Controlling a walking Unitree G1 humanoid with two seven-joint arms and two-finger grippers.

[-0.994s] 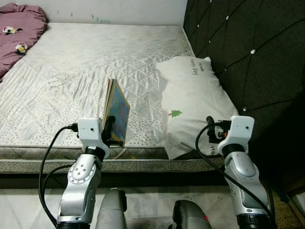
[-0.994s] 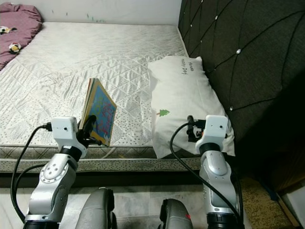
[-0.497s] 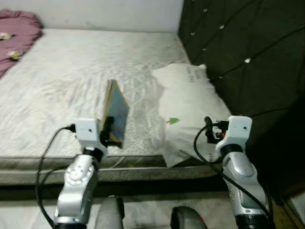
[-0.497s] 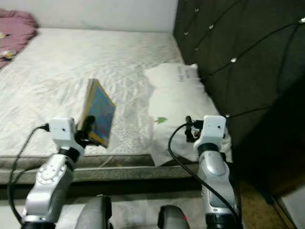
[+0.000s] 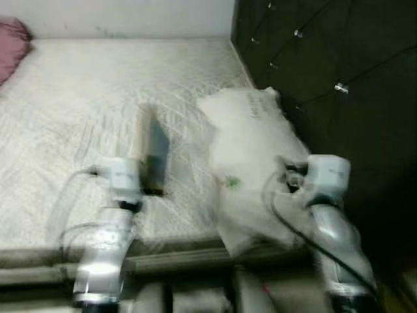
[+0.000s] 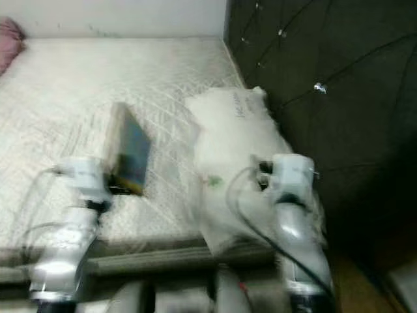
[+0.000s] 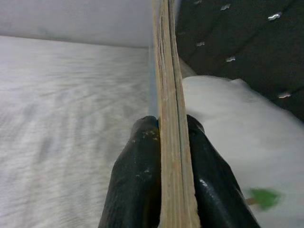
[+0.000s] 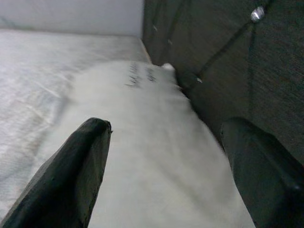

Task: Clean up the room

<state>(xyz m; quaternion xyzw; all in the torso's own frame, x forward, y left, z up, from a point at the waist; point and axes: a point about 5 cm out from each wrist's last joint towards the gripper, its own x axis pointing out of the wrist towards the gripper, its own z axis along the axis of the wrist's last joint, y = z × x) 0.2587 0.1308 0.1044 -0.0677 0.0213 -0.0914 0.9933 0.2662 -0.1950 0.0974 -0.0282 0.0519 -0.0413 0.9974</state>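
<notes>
My left gripper (image 7: 166, 137) is shut on a thin picture book (image 5: 155, 153), held upright on its edge over the near part of the white mattress (image 5: 78, 104). In the left wrist view the book (image 7: 166, 71) stands edge-on between the two black fingers. A white pillow (image 5: 251, 140) with a small green tree print lies against the dark tufted headboard (image 5: 326, 72). My right gripper (image 8: 166, 156) is open just above the pillow (image 8: 137, 137), its fingers wide apart. The head views are blurred by motion.
A pink blanket (image 5: 13, 45) lies at the mattress's far left corner. A pale wall (image 5: 117, 13) runs behind the bed. The headboard closes off the right side. My two legs (image 5: 195, 297) stand at the bed's near edge.
The whole picture has shifted and blurred: the camera has turned right and come closer to the bed. The book stays gripped in my left gripper; the right gripper stays open.
</notes>
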